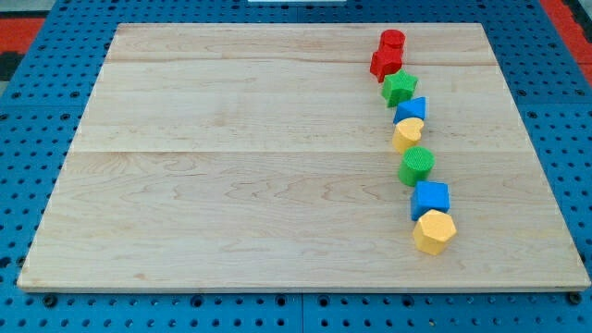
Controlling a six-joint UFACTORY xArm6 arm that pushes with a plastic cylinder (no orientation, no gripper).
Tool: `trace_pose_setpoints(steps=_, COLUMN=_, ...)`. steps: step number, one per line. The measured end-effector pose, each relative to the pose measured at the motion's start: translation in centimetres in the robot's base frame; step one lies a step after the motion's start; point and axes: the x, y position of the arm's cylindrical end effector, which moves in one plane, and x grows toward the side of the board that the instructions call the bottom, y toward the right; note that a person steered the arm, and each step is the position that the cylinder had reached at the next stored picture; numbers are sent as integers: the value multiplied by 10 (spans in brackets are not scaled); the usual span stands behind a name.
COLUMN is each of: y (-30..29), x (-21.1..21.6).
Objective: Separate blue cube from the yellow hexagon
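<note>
my tip does not show anywhere in the camera view, so i cannot tell where it sits relative to the blocks, and there are no fingers on this rod to report on.

the small blue cube [430, 198] lies on the pale wooden board [231, 157] at the view's lower right, roughly four o'clock from the board's centre. the yellow hexagon block [434, 231] touches it at its six o'clock side.

the rest of the blocks run in a wavy column up from there. at eleven o'clock of the blue cube, just beside it, sits a green round ribbed block [417, 166]. above that, a smaller yellow block [407, 135] touches a second blue block [412, 110] at its twelve o'clock; i cannot make out their exact shapes. then comes a green star-like block [400, 88], and at the top a red star-like block [386, 64] with a red cylinder [392, 41] pressed against it.

the board rests on a blue pegboard surface [37, 157].
</note>
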Motion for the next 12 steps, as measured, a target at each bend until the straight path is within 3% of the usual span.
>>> trace_pose_setpoints(steps=2, y=-13, x=-77)
trace_pose_setpoints(steps=3, y=-60, x=-100)
trace_pose_setpoints(steps=4, y=-65, x=-77)
trace_pose_setpoints(steps=6, y=-135, x=-37)
trace_pose_setpoints(steps=9, y=-328, x=-36)
trace_pose_setpoints(steps=11, y=-502, x=-36)
trace_pose_setpoints(steps=12, y=-515, x=-38)
